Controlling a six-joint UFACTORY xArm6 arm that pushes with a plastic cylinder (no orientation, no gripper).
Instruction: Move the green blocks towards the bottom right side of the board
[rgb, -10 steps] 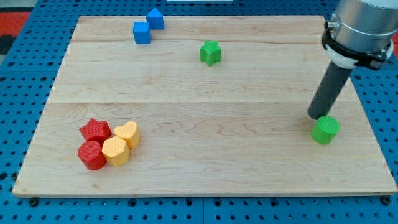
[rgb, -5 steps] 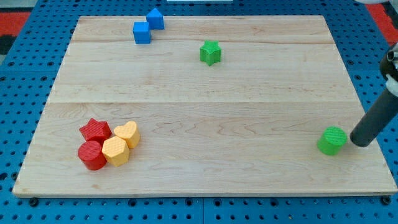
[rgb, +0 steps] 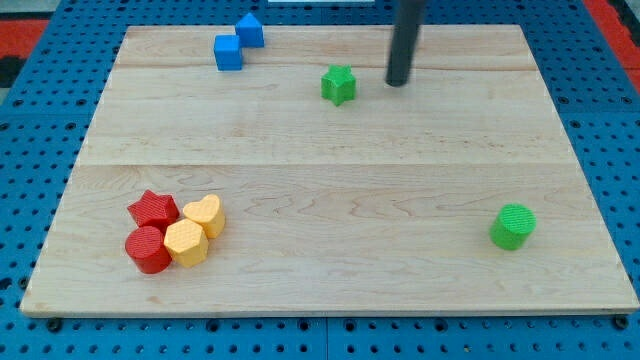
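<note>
A green star block (rgb: 339, 84) sits near the view's top, a little right of the middle of the wooden board (rgb: 330, 170). A green cylinder block (rgb: 513, 226) stands at the lower right of the board. My tip (rgb: 398, 82) rests on the board just to the right of the green star, with a small gap between them. The dark rod rises from it out of the view's top.
A blue cube and a blue triangle block lie at the top left. A cluster at the lower left holds a red star (rgb: 153, 209), a red cylinder (rgb: 148, 249), a yellow heart (rgb: 205, 214) and a yellow hexagon (rgb: 186, 242).
My tip left the green cylinder at the lower right and moved up and left to beside the green star. The cylinder shifted slightly down, then left. The star has not moved.
</note>
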